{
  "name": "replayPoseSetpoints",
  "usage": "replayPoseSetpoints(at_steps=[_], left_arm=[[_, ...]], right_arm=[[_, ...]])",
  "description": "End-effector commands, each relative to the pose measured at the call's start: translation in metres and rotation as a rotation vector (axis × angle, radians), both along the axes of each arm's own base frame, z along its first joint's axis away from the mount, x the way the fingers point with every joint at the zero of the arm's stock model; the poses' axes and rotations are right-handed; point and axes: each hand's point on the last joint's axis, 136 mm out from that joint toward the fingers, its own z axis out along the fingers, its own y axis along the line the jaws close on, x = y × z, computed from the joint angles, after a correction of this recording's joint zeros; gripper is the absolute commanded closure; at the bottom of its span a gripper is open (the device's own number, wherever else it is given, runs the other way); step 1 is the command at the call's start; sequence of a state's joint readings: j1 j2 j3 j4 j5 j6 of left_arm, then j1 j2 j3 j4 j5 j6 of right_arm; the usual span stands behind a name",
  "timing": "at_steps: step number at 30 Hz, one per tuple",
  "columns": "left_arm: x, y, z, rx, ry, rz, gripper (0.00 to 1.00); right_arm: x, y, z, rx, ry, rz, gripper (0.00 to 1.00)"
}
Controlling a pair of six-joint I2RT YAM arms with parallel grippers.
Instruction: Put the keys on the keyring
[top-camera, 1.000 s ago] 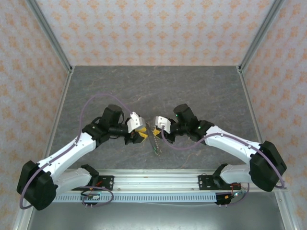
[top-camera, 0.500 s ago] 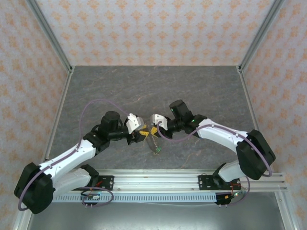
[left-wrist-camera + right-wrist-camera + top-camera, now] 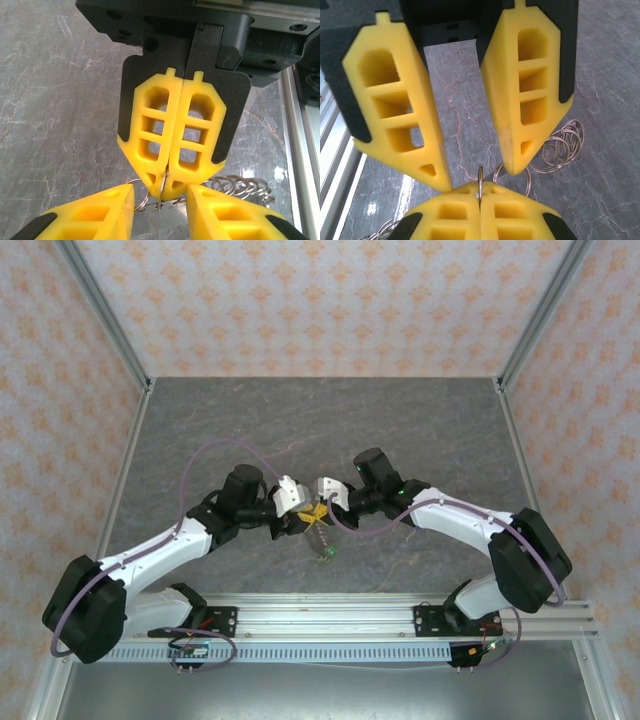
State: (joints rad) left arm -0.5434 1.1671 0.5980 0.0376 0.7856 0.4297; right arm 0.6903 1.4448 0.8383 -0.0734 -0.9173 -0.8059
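The keyring (image 3: 319, 532) is a chain of thin silvery rings hanging down from my right gripper, with a small green tag (image 3: 327, 554) at its lower end. My right gripper (image 3: 480, 194) is shut on one ring (image 3: 480, 177), which stands edge-on out of its tips. In the left wrist view that same right gripper (image 3: 166, 181) pinches the ring (image 3: 161, 195). My left gripper (image 3: 160, 196) is open, its yellow fingers (image 3: 112, 205) on either side of the ring and the right gripper's tips. More rings (image 3: 561, 147) hang below the grippers. The keys are out of view.
Both grippers meet over the near middle of the grey stone tabletop (image 3: 320, 430). The metal rail (image 3: 330, 620) carrying the arm bases runs along the near edge. Patterned walls (image 3: 320, 300) enclose the back and sides.
Both grippers moved down slightly and closer together, lowering the chain. In the last half second the left gripper closed in on the right one and its jaws narrowed slightly.
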Motion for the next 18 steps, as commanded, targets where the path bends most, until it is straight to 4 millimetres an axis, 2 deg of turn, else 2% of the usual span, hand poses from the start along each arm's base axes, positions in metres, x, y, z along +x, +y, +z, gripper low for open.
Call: replayPoseSetpoints(at_steps=[1, 6, 12, 16, 18], left_arm=[[-0.001, -0.002, -0.002, 0.037, -0.01, -0.034, 0.7], [0.0, 0.003, -0.011, 0.084, -0.008, -0.028, 0.75], [0.002, -0.001, -0.014, 0.082, 0.002, -0.041, 0.79], [0.0, -0.005, -0.019, 0.084, 0.024, -0.075, 0.97], [0.001, -0.007, -0.02, 0.074, 0.027, -0.079, 1.0]], right_arm=[[-0.002, 0.006, 0.017, 0.077, -0.048, 0.045, 1.0], [-0.003, 0.004, 0.018, 0.077, -0.054, 0.049, 1.0], [-0.008, 0.005, 0.019, 0.094, -0.034, 0.063, 1.0], [-0.007, 0.005, 0.018, 0.103, -0.013, 0.039, 1.0], [-0.007, 0.002, 0.012, 0.09, -0.003, 0.02, 1.0]])
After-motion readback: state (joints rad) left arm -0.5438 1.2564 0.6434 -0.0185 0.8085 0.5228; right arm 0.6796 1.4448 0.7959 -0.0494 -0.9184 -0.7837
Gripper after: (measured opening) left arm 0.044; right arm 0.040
